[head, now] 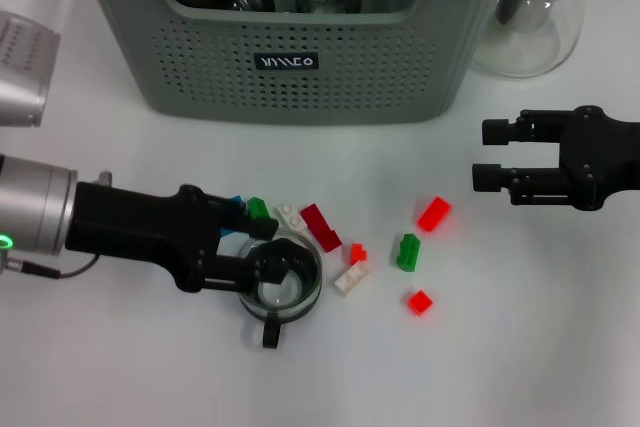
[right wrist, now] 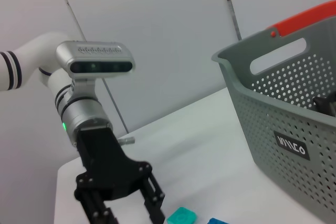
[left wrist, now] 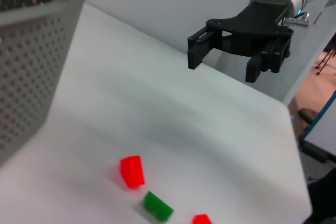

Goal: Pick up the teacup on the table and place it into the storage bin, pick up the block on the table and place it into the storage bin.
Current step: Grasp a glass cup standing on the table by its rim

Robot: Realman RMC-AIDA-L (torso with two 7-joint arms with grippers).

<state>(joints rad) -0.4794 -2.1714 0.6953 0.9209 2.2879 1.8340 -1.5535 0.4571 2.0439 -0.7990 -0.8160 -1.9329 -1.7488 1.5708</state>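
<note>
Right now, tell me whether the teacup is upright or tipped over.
Upright. The head view looks straight down into the teacup's round open mouth on the table, with the left gripper at its rim.

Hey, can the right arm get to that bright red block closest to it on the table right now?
Probably yes. The right tool hangs open, and the red block lies on bare table near it, with only a green block nearby. The left tool is busy at the teacup.

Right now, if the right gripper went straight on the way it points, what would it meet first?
Probably nothing near; the bright red block is just below the right gripper's line, so it would pass over it.
</note>
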